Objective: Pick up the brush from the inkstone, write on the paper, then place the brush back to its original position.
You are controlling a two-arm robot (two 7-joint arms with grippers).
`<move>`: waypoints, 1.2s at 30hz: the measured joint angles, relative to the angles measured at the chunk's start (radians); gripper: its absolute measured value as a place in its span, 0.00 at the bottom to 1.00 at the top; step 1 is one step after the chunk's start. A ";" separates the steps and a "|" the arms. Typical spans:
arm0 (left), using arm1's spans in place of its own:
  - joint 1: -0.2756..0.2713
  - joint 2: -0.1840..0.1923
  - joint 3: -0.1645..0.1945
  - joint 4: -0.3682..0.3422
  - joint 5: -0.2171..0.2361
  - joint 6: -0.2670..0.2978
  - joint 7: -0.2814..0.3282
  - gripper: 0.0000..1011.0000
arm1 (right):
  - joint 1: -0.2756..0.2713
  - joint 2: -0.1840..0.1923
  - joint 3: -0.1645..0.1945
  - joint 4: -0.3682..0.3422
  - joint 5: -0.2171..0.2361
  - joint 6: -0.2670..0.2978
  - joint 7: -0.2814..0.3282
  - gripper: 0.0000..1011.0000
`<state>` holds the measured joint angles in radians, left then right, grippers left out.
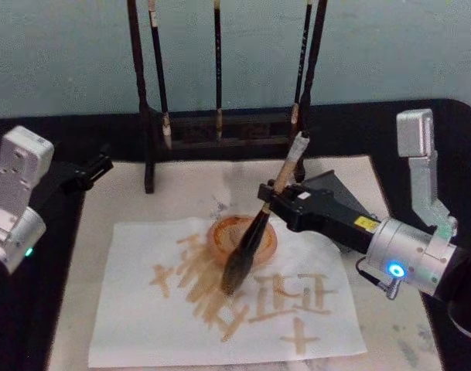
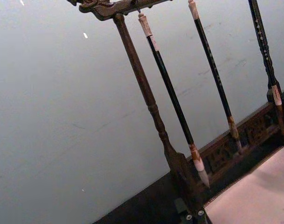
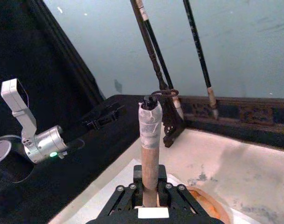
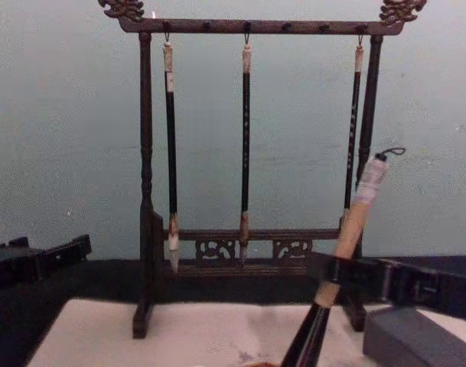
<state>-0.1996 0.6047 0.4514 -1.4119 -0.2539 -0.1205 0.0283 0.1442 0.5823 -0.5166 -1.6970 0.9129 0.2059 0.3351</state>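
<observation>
Amber dish (image 1: pixel 218 234): shallow and round, set on the white sheet (image 1: pixel 142 325). What is held in it cannot be told. It is crossed from above by the brush's black shaft.
Rack (image 4: pixel 145 191): dark carved wood, stood at the far edge of the paper (image 1: pixel 181 193). Thin brushes (image 4: pixel 246 138) are hung from its top bar, bristles down.
Counts: one brush, three thin brushes, one dish, one inkstone, one rack, one white sheet, two grippers.
Brush (image 1: pixel 249 239): thick, with a glossy black lower shaft, a tan upper shaft and a white end with a small black loop. The bristles are bushy and dark brown.
Brush place: held tilted over the sheet, with its white end raised toward the rack. The bristles are lowered among tan strokes just before the dish's near rim. Whether the tip touches cannot be told.
Right gripper (image 1: pixel 270 193): reached in from the right, with its fingers clamped on the brush low on the tan shaft.
Inkstone (image 1: pixel 336 185): dark grey block, laid on the paper's right part just behind the right gripper, apart from the brush.
White sheet: laid on the larger off-white paper and marked with tan strokes.
Left gripper (image 1: pixel 92 170): parked at the left, near the paper's far left corner.
</observation>
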 joint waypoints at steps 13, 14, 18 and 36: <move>0.000 0.000 0.000 0.000 0.000 0.000 0.000 0.99 | -0.036 0.027 0.037 -0.025 0.025 -0.007 -0.001 0.19; 0.000 0.000 0.000 0.000 0.000 0.000 0.000 0.99 | -0.038 0.028 0.038 -0.027 0.027 -0.008 0.000 0.19; 0.000 0.000 0.000 0.000 0.000 0.000 0.000 0.99 | -0.044 0.032 0.041 -0.042 0.039 -0.009 0.009 0.19; 0.000 0.000 0.000 0.000 0.000 0.000 0.000 0.99 | -0.042 0.035 0.006 -0.088 0.096 -0.015 0.044 0.19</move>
<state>-0.1995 0.6047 0.4514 -1.4119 -0.2539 -0.1205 0.0283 0.1025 0.6178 -0.5110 -1.7845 1.0089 0.1906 0.3790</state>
